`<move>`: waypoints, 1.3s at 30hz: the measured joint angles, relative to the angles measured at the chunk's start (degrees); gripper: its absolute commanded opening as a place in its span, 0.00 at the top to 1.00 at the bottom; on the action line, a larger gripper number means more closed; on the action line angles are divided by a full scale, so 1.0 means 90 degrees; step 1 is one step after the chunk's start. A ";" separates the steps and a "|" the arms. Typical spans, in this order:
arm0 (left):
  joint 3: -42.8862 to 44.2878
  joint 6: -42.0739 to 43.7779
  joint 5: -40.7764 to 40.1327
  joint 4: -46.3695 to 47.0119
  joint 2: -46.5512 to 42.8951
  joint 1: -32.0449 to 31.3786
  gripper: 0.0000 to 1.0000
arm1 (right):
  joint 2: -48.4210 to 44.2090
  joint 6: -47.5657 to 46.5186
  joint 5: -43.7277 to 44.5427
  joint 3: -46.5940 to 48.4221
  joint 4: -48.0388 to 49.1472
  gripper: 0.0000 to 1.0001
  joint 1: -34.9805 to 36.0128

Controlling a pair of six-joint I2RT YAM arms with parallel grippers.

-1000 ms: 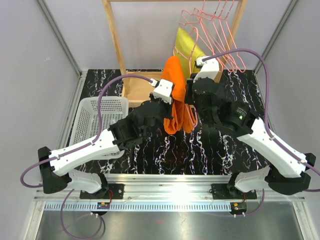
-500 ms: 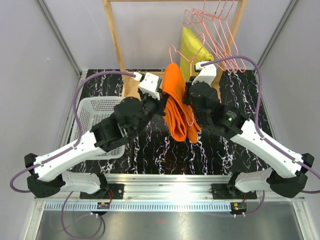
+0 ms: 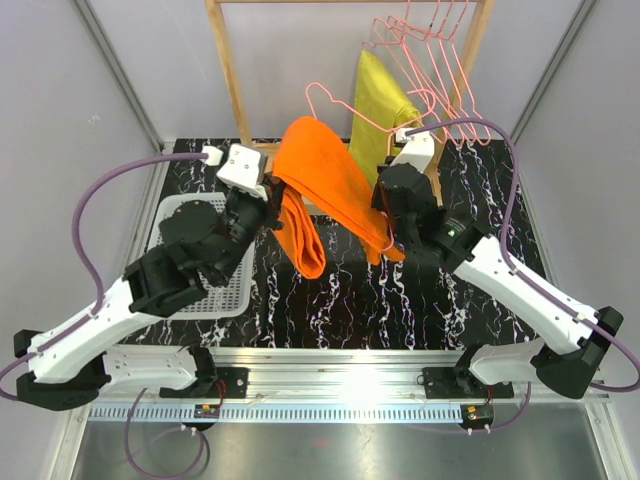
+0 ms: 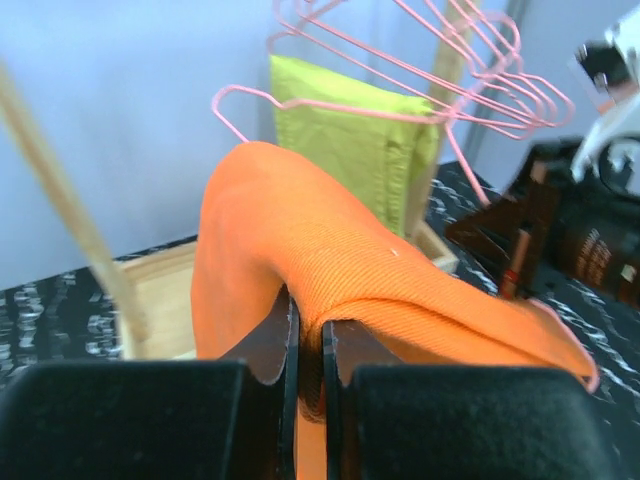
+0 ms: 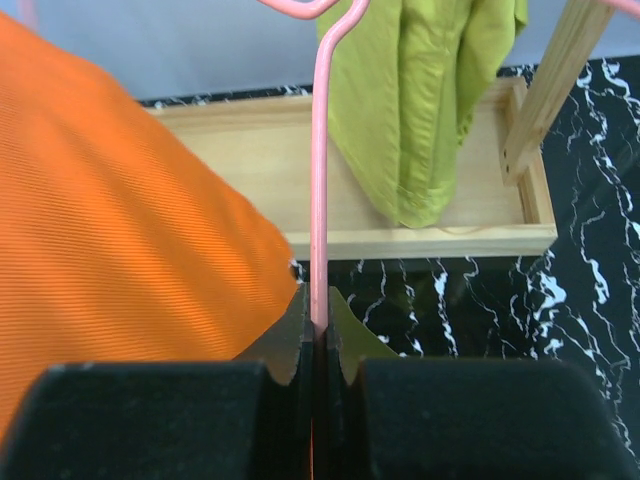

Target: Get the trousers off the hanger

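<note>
The orange trousers [image 3: 322, 175] hang stretched between both arms above the middle of the table. My left gripper [image 3: 272, 205] is shut on a fold of their cloth [image 4: 330, 240], pinched between the fingertips of the left gripper [image 4: 308, 320]. The pink wire hanger [image 3: 345, 108] pokes out above the trousers, its hook up and to the right. My right gripper [image 3: 383, 205] is shut on the hanger's thin wire [image 5: 318, 180], which runs straight up from the closed tips of the right gripper [image 5: 317, 320]. Orange cloth [image 5: 110, 230] fills the left of the right wrist view.
A white basket [image 3: 170, 215] lies at the left under the left arm. A wooden rack [image 3: 228, 70] stands at the back, holding a yellow-green garment [image 3: 378, 100] and several bare pink hangers [image 3: 440, 50]. Its wooden base [image 5: 420, 240] lies ahead of the right gripper.
The left arm has swung left toward the basket, dragging the trousers with it and spreading them wide. The hanger's hook has shifted right and down. The right gripper has stayed near the rack.
</note>
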 measured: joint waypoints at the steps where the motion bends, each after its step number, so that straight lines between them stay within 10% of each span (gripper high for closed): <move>1: 0.0087 0.0114 -0.0138 -0.0049 -0.0056 0.0015 1.00 | -0.0012 -0.0010 -0.0010 -0.0117 -0.0005 1.00 -0.0015; 23: 0.1107 0.0274 -0.0503 -0.0083 -0.1003 0.0095 1.00 | -0.0614 -0.0767 -0.0585 -0.0435 -0.0049 1.00 -0.0158; 39: -0.0651 -0.0784 0.0843 -0.0481 -0.0593 0.0114 1.00 | -0.0661 -0.2193 -0.0886 0.1088 -0.0539 1.00 -0.0163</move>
